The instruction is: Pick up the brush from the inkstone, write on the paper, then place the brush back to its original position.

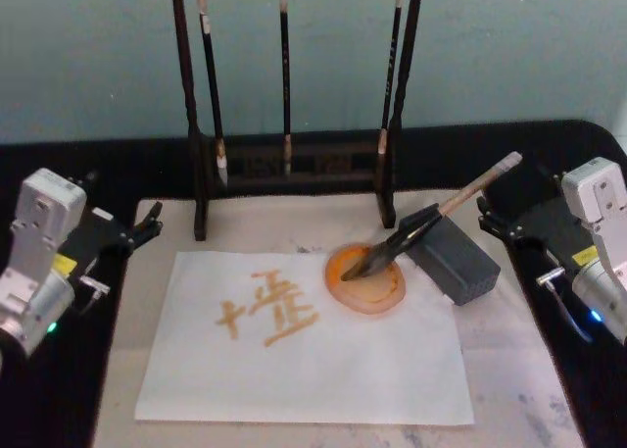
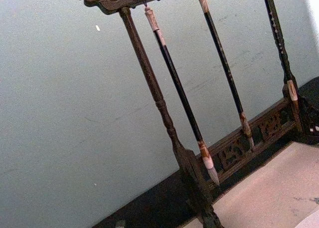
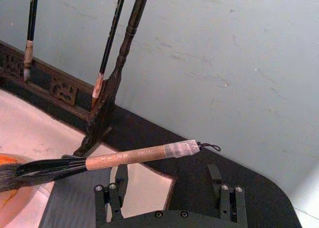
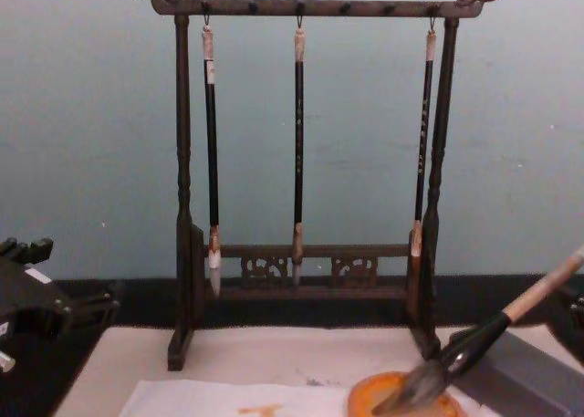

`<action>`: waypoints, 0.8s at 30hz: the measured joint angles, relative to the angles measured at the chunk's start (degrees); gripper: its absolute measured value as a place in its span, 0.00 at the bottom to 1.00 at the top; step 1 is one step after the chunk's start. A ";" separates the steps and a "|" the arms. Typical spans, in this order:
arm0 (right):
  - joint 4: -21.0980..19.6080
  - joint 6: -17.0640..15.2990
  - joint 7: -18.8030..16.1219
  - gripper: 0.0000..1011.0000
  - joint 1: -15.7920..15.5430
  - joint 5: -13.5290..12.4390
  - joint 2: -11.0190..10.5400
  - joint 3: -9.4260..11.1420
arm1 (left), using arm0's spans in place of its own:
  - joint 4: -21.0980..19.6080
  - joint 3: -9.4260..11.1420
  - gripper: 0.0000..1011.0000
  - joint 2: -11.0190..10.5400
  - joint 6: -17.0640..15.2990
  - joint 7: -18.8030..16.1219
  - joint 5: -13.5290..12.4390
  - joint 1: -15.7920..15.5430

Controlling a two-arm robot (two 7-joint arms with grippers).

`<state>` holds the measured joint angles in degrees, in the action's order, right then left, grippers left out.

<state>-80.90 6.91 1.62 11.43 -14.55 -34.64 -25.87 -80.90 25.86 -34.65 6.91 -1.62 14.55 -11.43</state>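
Observation:
The brush (image 1: 446,213) lies slanted, its black shaft propped on the inkstone (image 1: 456,257), a dark grey block. Its bushy bristles rest in a round orange dish (image 1: 367,281). The paper (image 1: 294,370) lies flat to the dish's left and bears orange characters. My right gripper (image 1: 487,220) hovers open just right of the pale handle end, holding nothing. In the right wrist view the brush (image 3: 124,157) lies just beyond the spread right gripper (image 3: 169,188). My left gripper (image 1: 150,224) stays open at the mat's far-left corner, well away from the brush.
A dark wooden rack (image 1: 294,164) with three thin hanging brushes stands at the back, close behind the dish. A beige felt mat (image 1: 509,370) lies under the paper on a black table. In the chest view the rack (image 4: 182,207) rises tall in front of a pale wall.

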 joint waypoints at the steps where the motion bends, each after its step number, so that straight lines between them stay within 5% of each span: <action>1: 0.00 0.00 0.00 0.99 0.00 0.00 0.00 0.00 | 0.00 0.00 1.00 0.00 0.00 0.00 0.00 0.00; 24: 0.00 0.00 0.00 0.99 0.00 0.00 0.00 0.00 | 0.00 0.00 1.00 0.00 0.00 0.00 0.00 0.00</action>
<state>-80.90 6.91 1.62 11.43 -14.55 -34.64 -25.86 -80.90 25.86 -34.65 6.91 -1.62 14.55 -11.43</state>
